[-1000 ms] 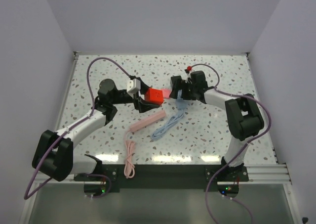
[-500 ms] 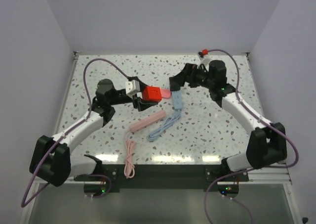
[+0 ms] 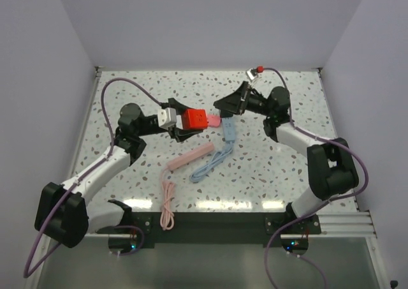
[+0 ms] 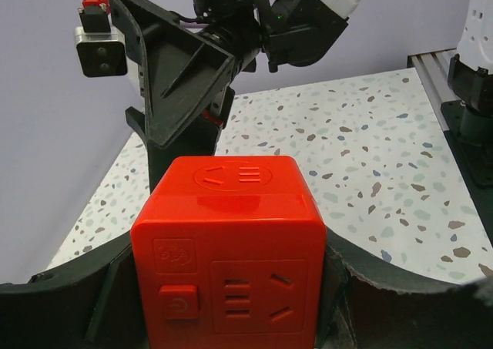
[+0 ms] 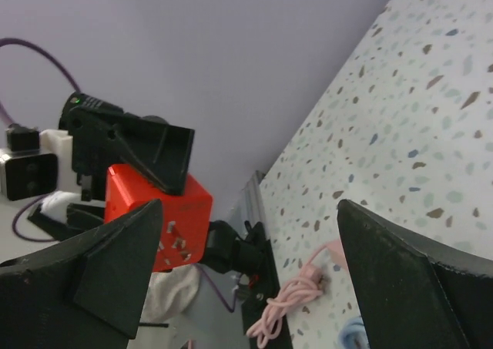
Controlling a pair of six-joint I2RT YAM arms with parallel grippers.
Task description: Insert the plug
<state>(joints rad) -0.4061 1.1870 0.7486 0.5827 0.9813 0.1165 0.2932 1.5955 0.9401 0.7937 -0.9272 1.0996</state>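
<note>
Currently: left pincer clamped part-open on red socket cube, held above the worktop; right pincer spread wide, empty, just beyond the cube; pink plug lies beside the cube, apparently unseated. Step: grip cube with right pincer, let it go with left. Obstacles: blue cable close against the plug; pink cable well apart.
</note>
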